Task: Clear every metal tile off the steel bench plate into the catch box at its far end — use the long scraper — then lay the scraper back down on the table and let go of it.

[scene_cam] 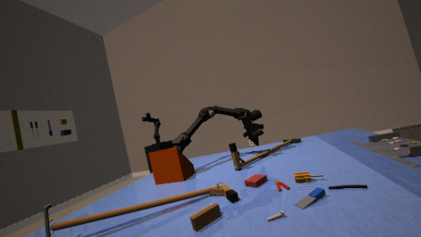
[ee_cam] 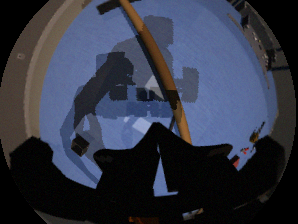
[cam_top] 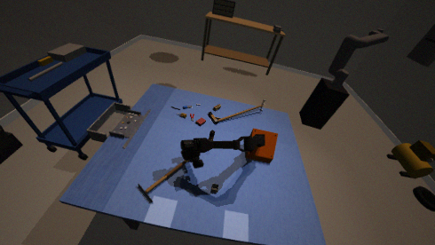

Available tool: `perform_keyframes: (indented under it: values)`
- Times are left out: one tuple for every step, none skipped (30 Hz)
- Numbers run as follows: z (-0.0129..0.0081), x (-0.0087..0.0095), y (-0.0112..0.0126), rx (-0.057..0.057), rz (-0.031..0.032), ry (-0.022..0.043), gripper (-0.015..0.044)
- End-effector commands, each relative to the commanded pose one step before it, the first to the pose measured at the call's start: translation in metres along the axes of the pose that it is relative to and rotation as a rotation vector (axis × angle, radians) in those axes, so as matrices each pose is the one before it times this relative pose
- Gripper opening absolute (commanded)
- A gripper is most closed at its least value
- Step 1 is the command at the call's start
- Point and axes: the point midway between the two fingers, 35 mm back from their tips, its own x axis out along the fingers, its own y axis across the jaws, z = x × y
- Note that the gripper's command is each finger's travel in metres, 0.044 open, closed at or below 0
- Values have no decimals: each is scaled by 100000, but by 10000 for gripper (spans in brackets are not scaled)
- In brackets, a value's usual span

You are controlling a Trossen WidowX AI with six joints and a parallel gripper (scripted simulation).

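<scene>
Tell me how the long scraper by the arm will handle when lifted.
The scraper looks like a stiff wooden pole, so probably no flop. Its cross blade sits at one end, so it may tip bladeward if gripped off-centre. It is long, so likely to swing.

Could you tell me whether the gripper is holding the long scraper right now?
No, the gripper hangs shut and empty in the air above the long scraper lying on the table.
</scene>
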Motion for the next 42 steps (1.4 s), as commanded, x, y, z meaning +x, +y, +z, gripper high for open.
perform_keyframes:
  values:
    - [-376,1162,34,738,-327,68,0]
    - [-71,251,23,94,10,-52,0]
    - [-73,250,24,95,12,-53,0]
    - [-75,249,26,96,13,-55,0]
    - [-76,248,27,97,15,-57,0]
    - [-78,247,28,98,17,-58,0]
    - [-80,246,29,99,19,-60,0]
    - [-82,245,31,100,21,-61,0]
    - [-84,244,32,101,23,-63,0]
    - [-85,243,33,102,25,-65,0]
    - [-87,242,34,103,27,-66,0]
    - [-89,241,35,104,29,-68,0]
    - [-91,240,36,105,31,-69,0]
    - [-93,239,37,106,33,-70,0]
    - [-94,238,38,107,35,-72,0]
    - [-96,236,40,108,38,-73,0]
    - [-98,235,41,109,40,-75,0]
    - [-100,234,42,110,42,-76,0]
    - [-82,187,34,90,35,-62,0]
    - [-50,113,21,55,22,-38,0]
    - [10,2,-13,-1,-2,1,0]
    - [20,4,-26,-2,-3,2,0]
    - [29,6,-39,-3,-5,3,0]
    - [39,8,-52,-4,-6,4,0]
    - [48,11,-65,-5,-8,5,0]
    - [56,12,-76,-6,-9,6,0]
    - [58,13,-80,-7,-9,6,0]
    - [58,13,-80,-7,-9,6,0]
    - [58,13,-80,-6,-9,6,0]
    - [57,13,-81,-6,-9,5,0]
    - [57,12,-81,-6,-9,5,0]
    - [57,12,-81,-6,-9,5,0]
    - [56,12,-81,-6,-9,5,0]
    - [56,12,-81,-6,-8,5,0]
    - [56,12,-82,-6,-8,5,0]
    - [55,12,-82,-6,-8,5,0]
    - [55,12,-82,-6,-8,5,0]
    - [55,12,-82,-6,-8,5,0]
    - [54,12,-82,-6,-8,4,0]
    - [54,12,-83,-6,-8,4,0]
    - [54,12,-83,-6,-8,4,0]
    - [53,12,-83,-6,-7,4,0]
